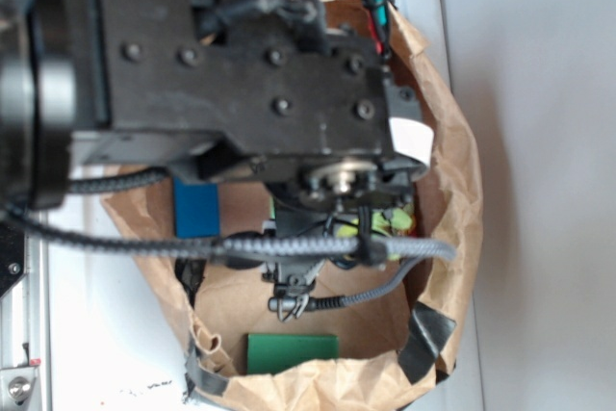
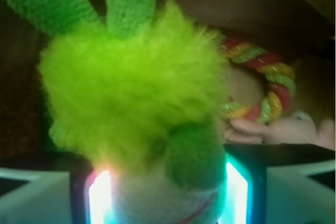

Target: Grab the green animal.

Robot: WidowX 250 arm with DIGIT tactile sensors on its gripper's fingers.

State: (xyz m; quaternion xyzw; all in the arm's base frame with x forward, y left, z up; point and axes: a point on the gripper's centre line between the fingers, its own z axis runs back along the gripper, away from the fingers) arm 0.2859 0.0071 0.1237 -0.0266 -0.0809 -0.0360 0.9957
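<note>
Green animal (image 2: 131, 103) — claw-pinched (image 2: 163, 192), seen in both views

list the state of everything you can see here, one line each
green animal: between the fingers, fuzzy body filling the wrist view
gripper: down inside the bag, fingers on both sides of the green animal
paper bag: open at the top, rim crumpled
rope ring: lying behind the green animal
pink plush: lying under the rope ring
blue block: in the bag, partly hidden
green block: lying flat near the bag rim
</note>
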